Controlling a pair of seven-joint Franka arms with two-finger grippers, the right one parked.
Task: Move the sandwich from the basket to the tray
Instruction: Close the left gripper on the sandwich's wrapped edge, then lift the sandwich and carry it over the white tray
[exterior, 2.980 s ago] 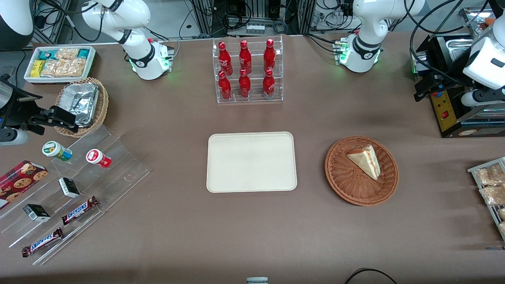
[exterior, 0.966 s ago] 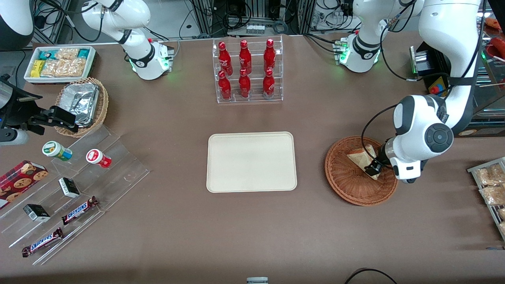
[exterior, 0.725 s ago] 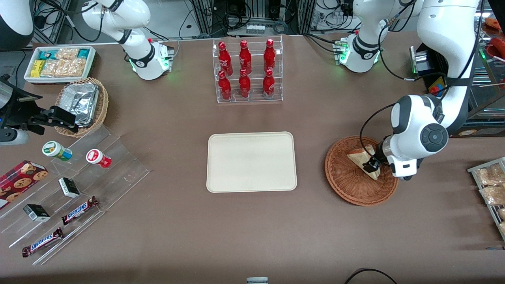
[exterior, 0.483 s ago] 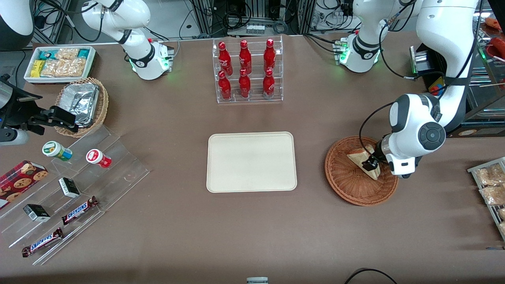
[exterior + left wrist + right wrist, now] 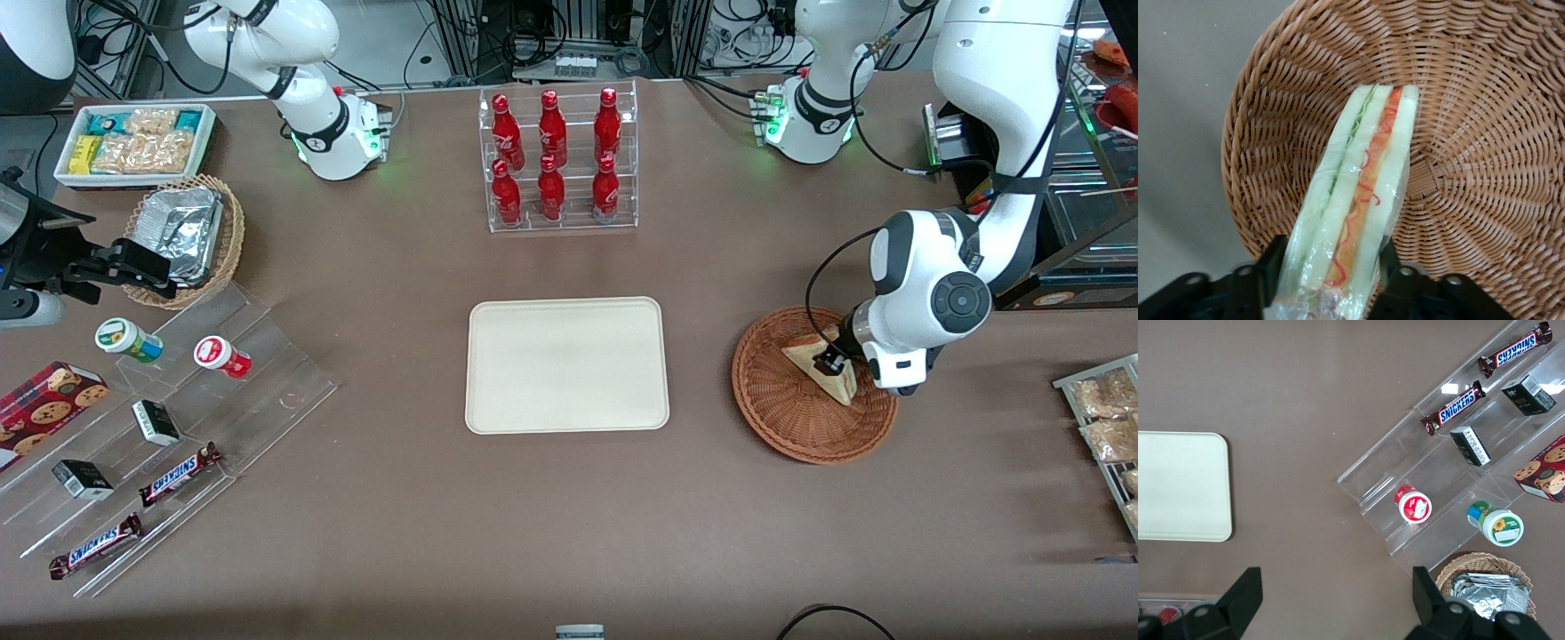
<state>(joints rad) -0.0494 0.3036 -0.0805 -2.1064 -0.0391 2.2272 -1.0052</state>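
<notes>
The sandwich [image 5: 811,355], a pale wedge in clear wrap, lies in the reddish-brown wicker basket [image 5: 787,422] toward the working arm's end of the table. In the left wrist view its red and green filling layers [image 5: 1365,167] face the camera, with the basket [image 5: 1471,100] weave under it. My gripper [image 5: 831,361] is down in the basket, astride the sandwich partway along it. Its black fingers [image 5: 1273,261] press on both flat sides of the bread, so the gripper [image 5: 1331,250] is shut on it. The cream tray [image 5: 566,365] lies bare mid-table.
A clear rack of red bottles [image 5: 557,160] stands farther from the camera than the tray. Toward the parked arm's end are a tan basket of foil packets [image 5: 185,233], a white snack bin [image 5: 133,142] and a clear stepped stand with snacks [image 5: 169,427].
The arm came in over the basket and lowered onto the sandwich. In the last second the gripper slid a little along it, away from the camera. The sandwich has not shifted.
</notes>
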